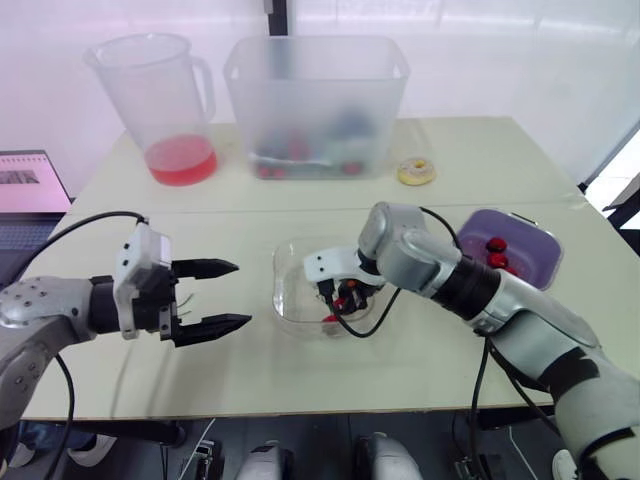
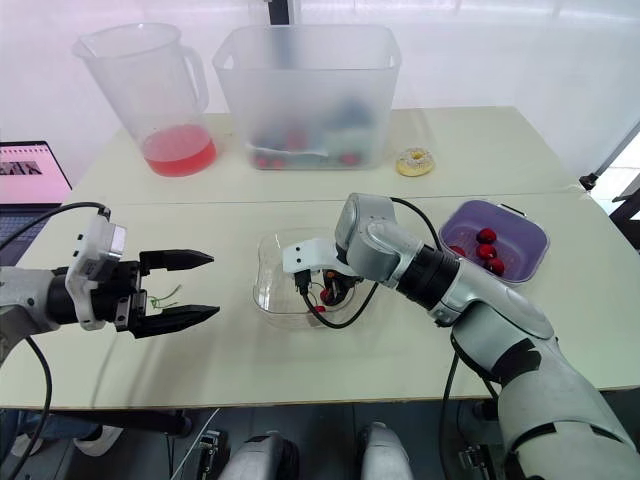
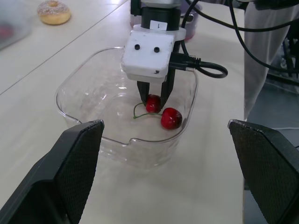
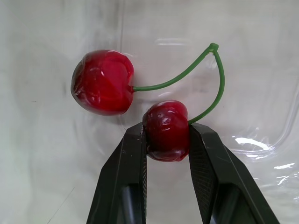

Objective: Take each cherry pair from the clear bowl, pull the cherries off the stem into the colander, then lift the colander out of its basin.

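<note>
Pinching one cherry (image 4: pixel 166 130) (paired) — right gripper (image 4: pixel 167 134), clear bowl (image 3: pixel 78 106)

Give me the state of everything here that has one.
cherry pair: both cherries on the stem, lying in the clear bowl
right pincer: shut on one cherry of the pair
left pincer: open, left of the bowl, apart from it
colander: on the table, cherries inside
pitcher: upright, red liquid at the bottom
laptop: open, screen lit
</note>
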Action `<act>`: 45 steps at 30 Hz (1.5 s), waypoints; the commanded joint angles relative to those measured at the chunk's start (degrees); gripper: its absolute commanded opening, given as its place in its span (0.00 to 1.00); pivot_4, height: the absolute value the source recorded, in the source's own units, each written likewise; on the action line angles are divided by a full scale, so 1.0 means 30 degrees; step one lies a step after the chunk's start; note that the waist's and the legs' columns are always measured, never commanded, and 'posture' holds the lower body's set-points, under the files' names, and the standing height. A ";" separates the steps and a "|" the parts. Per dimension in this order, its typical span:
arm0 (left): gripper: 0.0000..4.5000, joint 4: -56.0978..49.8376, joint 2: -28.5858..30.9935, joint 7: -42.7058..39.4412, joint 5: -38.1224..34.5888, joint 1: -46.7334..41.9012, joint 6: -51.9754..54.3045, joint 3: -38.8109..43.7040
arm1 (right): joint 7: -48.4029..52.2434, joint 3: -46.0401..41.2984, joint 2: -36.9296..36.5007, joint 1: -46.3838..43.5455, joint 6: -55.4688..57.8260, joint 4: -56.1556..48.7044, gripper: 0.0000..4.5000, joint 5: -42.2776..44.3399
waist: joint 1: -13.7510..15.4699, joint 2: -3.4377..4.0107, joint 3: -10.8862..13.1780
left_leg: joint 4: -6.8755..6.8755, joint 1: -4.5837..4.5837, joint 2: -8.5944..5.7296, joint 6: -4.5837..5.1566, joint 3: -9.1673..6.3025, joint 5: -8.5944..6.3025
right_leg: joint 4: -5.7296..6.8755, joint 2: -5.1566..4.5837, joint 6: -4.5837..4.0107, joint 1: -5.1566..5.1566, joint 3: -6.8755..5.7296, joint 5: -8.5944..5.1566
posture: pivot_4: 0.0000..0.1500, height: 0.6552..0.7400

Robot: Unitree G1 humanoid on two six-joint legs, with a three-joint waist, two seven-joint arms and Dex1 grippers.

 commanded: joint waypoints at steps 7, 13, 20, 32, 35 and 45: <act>1.00 0.0657 -0.0597 0.0620 -0.1302 -0.0850 0.0661 0.0548 | 0.0122 -0.5159 -0.1541 -0.1938 -0.2026 -0.1784 0.27 0.2103 | 0.0023 0.0000 0.0000 | 0.0003 0.0000 0.0001 0.0000 -0.0005 0.0000 | 0.0002 0.0001 0.0000 0.0000 -0.0002 0.0000 | 1.00 0.39; 1.00 0.2388 -0.1877 0.2716 -0.3396 -0.3277 0.1880 0.1158 | -0.1369 -1.1530 -0.2258 -0.2027 -0.5102 -0.1901 0.27 0.5522 | 0.0103 -0.0005 -0.0002 | 0.0011 0.0006 -0.0001 0.0000 -0.0010 0.0000 | -0.0002 -0.0005 0.0001 0.0024 -0.0008 0.0001 | 1.00 0.39; 1.00 0.5854 -0.3751 0.6533 -0.6118 -0.8964 0.3886 0.1350 | -0.7929 -1.2927 -0.2911 0.0495 -1.2421 -0.2940 0.27 0.2753 | 0.0023 -0.0049 -0.0026 | 0.0016 0.0041 -0.0012 -0.0001 -0.0001 0.0001 | 0.0011 -0.0015 0.0003 0.0057 -0.0012 0.0001 | 1.00 0.39; 1.00 0.7351 -0.6017 0.6693 -0.5187 -1.3144 0.4204 -0.1302 | -1.3735 -1.2130 -0.0978 0.4832 -1.4256 -0.6727 0.27 -0.0946 | 0.0048 -0.0052 -0.0020 | 0.0031 0.0047 0.0002 -0.0009 0.0008 0.0006 | 0.0038 0.0003 0.0004 0.0061 -0.0011 0.0001 | 1.00 0.39; 1.00 0.7190 -0.6884 0.6699 -0.3896 -1.3487 0.3290 -0.2230 | -1.3577 -1.2134 -0.0551 0.5274 -1.2537 -0.7683 0.27 -0.0771 | 0.0136 -0.0052 -0.0020 | 0.0057 0.0047 -0.0005 -0.0009 -0.0007 0.0007 | 0.0019 0.0001 0.0004 0.0093 -0.0016 0.0001 | 1.00 0.39; 1.00 0.6307 -0.9341 0.7090 -0.0953 -1.3570 0.0571 -0.3457 | -1.3485 -1.2302 0.0001 0.5230 -0.9124 -0.8824 0.27 -0.0162 | 0.0028 -0.0052 -0.0021 | 0.0039 0.0051 -0.0002 -0.0007 -0.0006 0.0007 | 0.0020 0.0011 0.0003 0.0083 -0.0016 0.0002 | 1.00 0.39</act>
